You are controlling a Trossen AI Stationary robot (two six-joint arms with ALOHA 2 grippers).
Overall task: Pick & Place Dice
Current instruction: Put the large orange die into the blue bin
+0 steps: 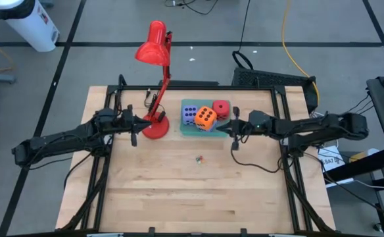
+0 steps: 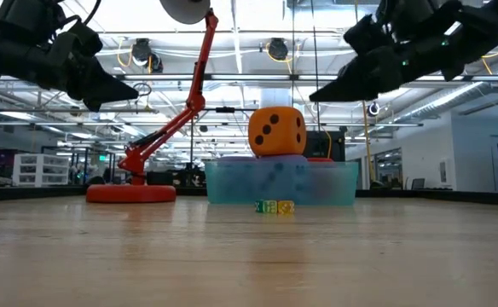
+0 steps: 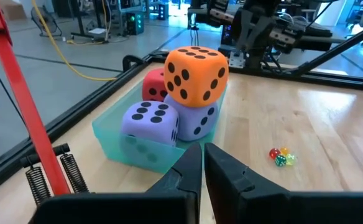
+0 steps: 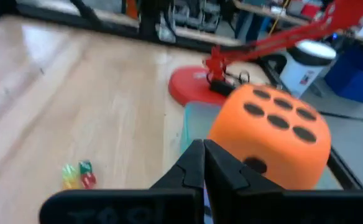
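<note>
While both arms hang above the table, nothing is held: the left gripper (image 1: 133, 131), left of centre in the high view, has its fingers (image 3: 184, 171) drawn nearly together, and the right gripper (image 1: 234, 133), right of centre, is pinched fully closed on nothing. Nearest the bottom of that view, a few tiny coloured dice (image 1: 198, 158) lie on the bare wooden table (image 1: 192, 197). Farther up, just above centre, the teal tray (image 1: 191, 130) holds the dice: the orange die (image 1: 205, 118) sits on top of two purple-blue dice (image 3: 149, 122), and the red die (image 1: 221, 108) rests at the tray's upper right. Just left of the tray stands a red desk lamp (image 1: 154, 125), its shade reaching toward the frame's top.
</note>
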